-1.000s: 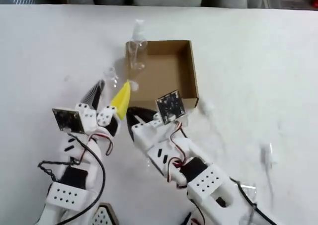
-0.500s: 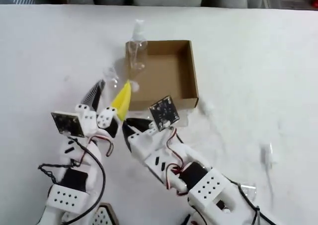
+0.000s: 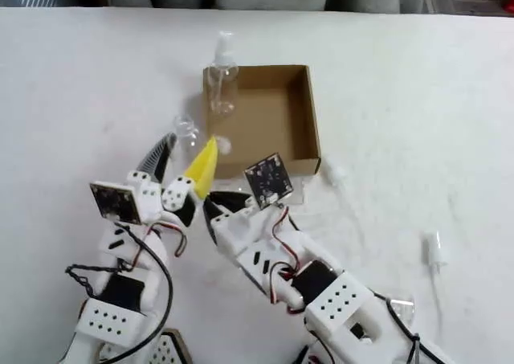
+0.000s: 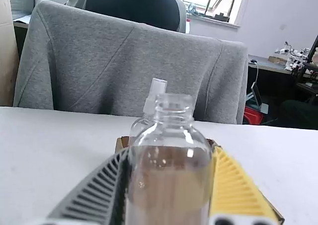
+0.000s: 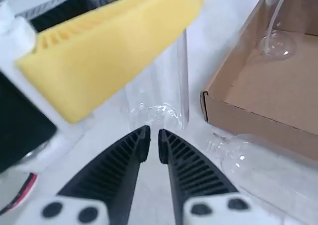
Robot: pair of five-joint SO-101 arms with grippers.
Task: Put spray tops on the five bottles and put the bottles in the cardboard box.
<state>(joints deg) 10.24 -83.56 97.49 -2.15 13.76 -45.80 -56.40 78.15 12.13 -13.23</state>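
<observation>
Two jaws of the left gripper (image 3: 189, 142), one grey and one yellow, pinch an upright open bottle (image 4: 169, 170) by its body, just left of the cardboard box (image 3: 314, 123); its neck carries no spray top. Right gripper (image 5: 153, 133): black jaws almost pressed together on nothing, tips low beside the bottle's base and under the yellow jaw. Probable hazards: a forward move of the right arm may strike the bottle or the yellow jaw and twist the smooth bottle out of its grip; boxing it now would leave it uncapped. A capped bottle (image 3: 221, 83) stands in the box's far left corner; a bare bottle (image 5: 238, 158) lies beside the near wall, where a sweep could roll it. A loose spray top (image 3: 434, 250) lies well to the right on the table (image 3: 401, 83).
</observation>
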